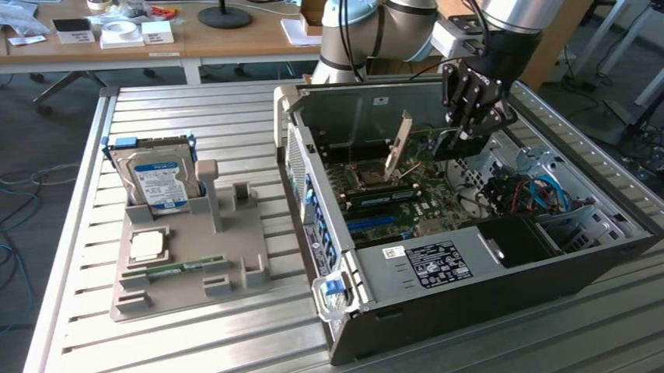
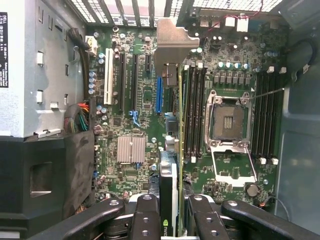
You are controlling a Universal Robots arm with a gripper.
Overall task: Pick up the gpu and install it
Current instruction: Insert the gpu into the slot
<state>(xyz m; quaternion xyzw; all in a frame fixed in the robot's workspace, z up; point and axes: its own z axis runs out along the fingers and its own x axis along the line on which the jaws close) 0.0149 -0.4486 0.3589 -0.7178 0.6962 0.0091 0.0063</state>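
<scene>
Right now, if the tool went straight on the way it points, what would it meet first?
Probably the motherboard: the gpu in the tool would touch first, near the blue slot; exact alignment is unclear.

Exterior view high, angled down at open case (image 1: 467, 311), wrist view close over its motherboard (image 2: 145, 125), shared by both

I see grey holder (image 1: 186, 272) on slatted table (image 1: 207, 342), exterior view's left. 1 hard drive (image 1: 158, 177) stands on edge in it; 1 square chip (image 1: 146, 246) lies flat and 1 green RAM stick (image 1: 176, 270) stands on its long edge. Open PC case (image 1: 487, 303) beside it. Inside: motherboard (image 2: 145, 95), open CPU socket (image 2: 229, 121), finned heatsink (image 2: 131, 149).
</scene>
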